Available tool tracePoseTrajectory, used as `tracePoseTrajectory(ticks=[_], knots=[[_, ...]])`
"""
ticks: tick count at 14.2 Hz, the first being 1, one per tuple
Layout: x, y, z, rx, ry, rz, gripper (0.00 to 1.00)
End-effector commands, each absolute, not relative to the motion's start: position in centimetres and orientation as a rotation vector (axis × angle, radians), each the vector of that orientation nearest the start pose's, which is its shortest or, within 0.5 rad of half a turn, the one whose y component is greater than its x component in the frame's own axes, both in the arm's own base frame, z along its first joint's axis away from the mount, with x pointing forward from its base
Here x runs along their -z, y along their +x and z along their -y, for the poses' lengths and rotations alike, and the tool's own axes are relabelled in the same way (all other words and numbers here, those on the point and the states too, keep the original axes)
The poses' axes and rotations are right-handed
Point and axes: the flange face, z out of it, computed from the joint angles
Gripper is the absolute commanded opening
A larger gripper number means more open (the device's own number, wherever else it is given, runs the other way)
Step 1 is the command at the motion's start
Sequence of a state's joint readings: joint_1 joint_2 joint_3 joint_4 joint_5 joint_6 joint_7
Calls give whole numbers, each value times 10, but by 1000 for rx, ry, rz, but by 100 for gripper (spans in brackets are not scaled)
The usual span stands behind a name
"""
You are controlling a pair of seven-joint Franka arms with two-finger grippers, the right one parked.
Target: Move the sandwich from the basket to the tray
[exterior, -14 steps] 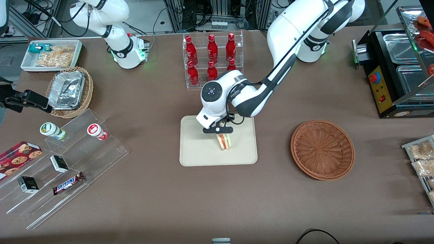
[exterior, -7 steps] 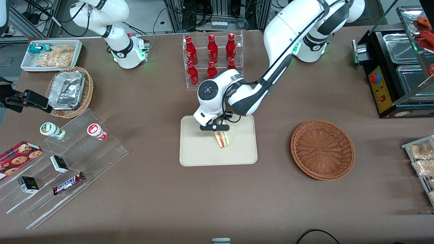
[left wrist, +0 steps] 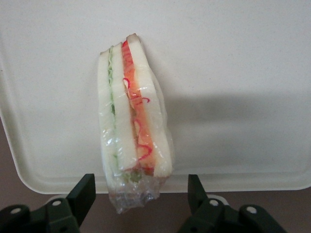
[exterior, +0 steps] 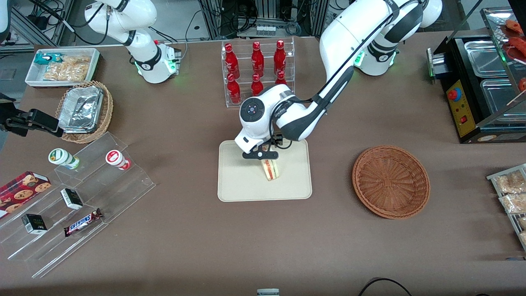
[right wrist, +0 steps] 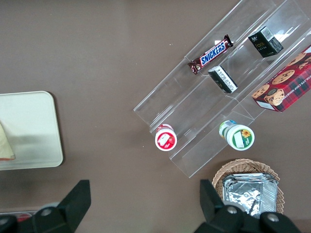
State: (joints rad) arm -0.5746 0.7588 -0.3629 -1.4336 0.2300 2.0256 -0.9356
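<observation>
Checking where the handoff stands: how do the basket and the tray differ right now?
The basket is round, reddish-brown woven wicker; the tray is flat, rectangular, cream. The basket holds nothing; the tray carries the sandwich, with the open gripper just above it. Both sit on the brown table.

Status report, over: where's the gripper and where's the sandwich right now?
Gripper open, astride the sandwich, fingers clear of it. Sandwich lying on the tray. Basket empty. Nothing in the way.
</observation>
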Motion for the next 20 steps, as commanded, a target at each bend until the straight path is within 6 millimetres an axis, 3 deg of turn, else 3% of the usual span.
tracePoseTrajectory(ticks=[1, 4, 5, 8, 11, 15, 17, 18, 20], knots=[[-277, 471, 537, -138, -3090, -37, 100], [-338, 488, 522, -68, -3088, 60, 100], [-358, 502, 506, -28, -3090, 110, 100], [-418, 558, 427, 85, -3095, 306, 100], [-459, 562, 366, 21, -2999, 334, 100], [-518, 582, 257, -68, -2981, 279, 100], [-536, 586, 209, -101, -2986, 262, 100], [-543, 594, 176, -113, -3004, 260, 100], [-558, 593, 143, -142, -3037, 217, 100]])
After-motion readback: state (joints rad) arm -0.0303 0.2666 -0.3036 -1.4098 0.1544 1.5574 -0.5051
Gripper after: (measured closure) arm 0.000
